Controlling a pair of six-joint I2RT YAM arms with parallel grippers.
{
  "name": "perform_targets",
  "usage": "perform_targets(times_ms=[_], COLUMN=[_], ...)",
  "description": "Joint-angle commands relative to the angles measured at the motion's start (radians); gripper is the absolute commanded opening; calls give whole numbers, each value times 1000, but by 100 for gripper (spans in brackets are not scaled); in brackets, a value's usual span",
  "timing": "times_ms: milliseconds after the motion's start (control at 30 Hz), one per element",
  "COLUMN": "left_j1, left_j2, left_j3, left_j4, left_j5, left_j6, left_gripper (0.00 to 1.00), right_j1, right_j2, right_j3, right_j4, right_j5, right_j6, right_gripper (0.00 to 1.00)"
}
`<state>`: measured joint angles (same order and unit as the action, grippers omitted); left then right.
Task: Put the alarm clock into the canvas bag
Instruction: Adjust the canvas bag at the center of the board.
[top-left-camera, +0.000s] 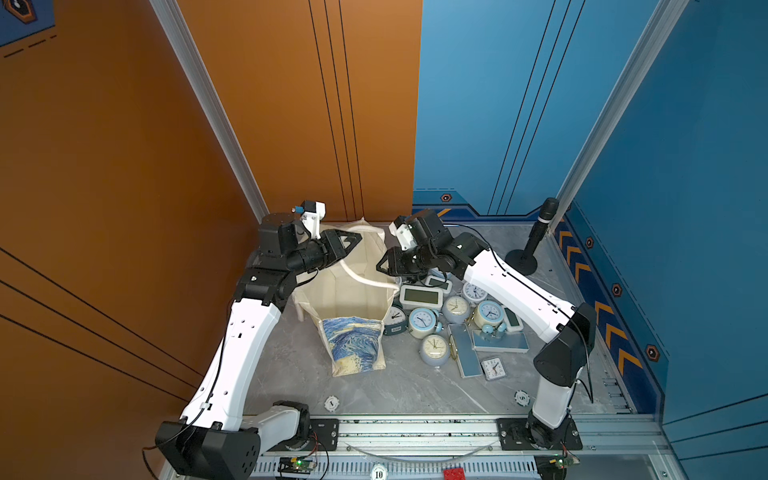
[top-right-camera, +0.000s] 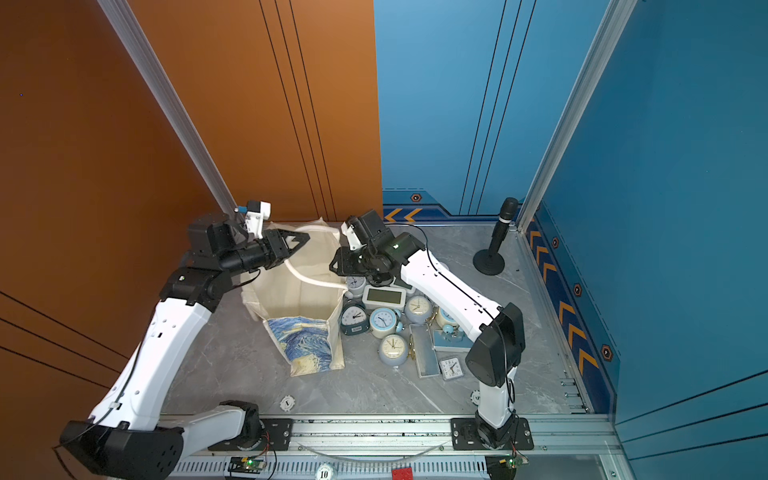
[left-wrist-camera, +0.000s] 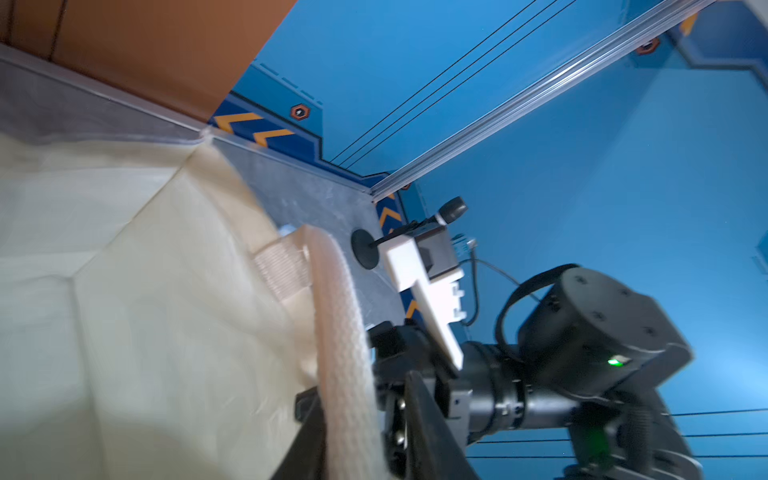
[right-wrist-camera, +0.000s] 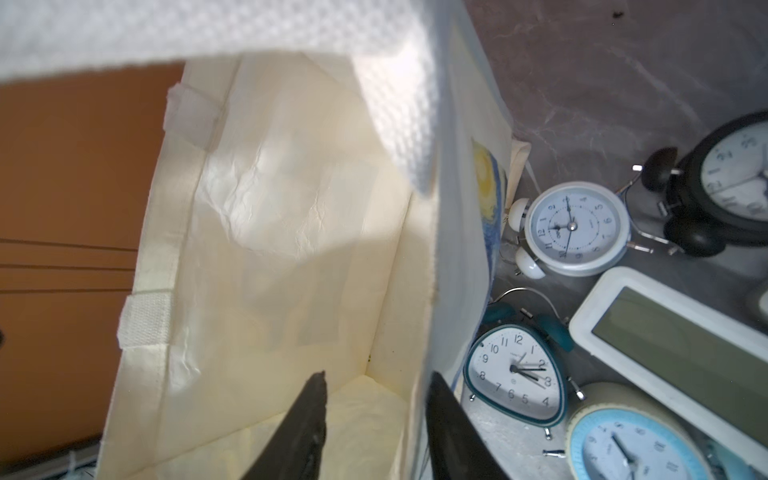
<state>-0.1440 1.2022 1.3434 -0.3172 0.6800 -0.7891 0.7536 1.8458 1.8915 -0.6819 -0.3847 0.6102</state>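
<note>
Jaws apart, the right gripper (right-wrist-camera: 376, 376) sits astride the right wall of the canvas bag (top-left-camera: 349, 299).
The left gripper (top-left-camera: 351, 241) has the handle (top-left-camera: 365, 279) between its fingers (pinched or not, I cannot tell). The bag stands far left on the table (top-left-camera: 415, 390), alarm clocks (top-left-camera: 455, 309) heaped just right.

A robot lab cell: arms (top-left-camera: 232, 353) on an aluminium rail (top-left-camera: 415, 430) inside printed wall panels (top-left-camera: 498, 104).
</note>
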Motion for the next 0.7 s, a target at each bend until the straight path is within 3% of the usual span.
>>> perform_targets(times_ms=[0, 200, 233, 333, 400, 467, 500, 667], left_j1=[-26, -130, -146, -205, -257, -311, -338, -448], left_j2=[52, 166, 180, 227, 254, 288, 309, 386], left_j3=[53, 196, 221, 281, 309, 363, 398, 556], left_j4=[215, 195, 175, 98, 58, -17, -68, -352], left_j5=[88, 34, 19, -43, -111, -164, -191, -361], left_j6=[-136, -90, -72, -14, 33, 99, 138, 339], left_gripper=[35, 52, 54, 72, 83, 85, 91, 94], right_j1=[4, -62, -91, -168, -224, -275, -300, -363], right_j2=[-52, -248, -286, -415, -490, -547, -573, -637], right_j3=[-39, -213, -239, -354, -409, -441, -448, -449], right_j4=[85, 43, 28, 15, 11, -6, -22, -65], right_j5=[-88, 35, 67, 136, 159, 182, 201, 253], right_j6=[30, 51, 52, 49, 50, 49, 44, 21], right_gripper=[56, 71, 78, 90, 91, 91, 91, 94])
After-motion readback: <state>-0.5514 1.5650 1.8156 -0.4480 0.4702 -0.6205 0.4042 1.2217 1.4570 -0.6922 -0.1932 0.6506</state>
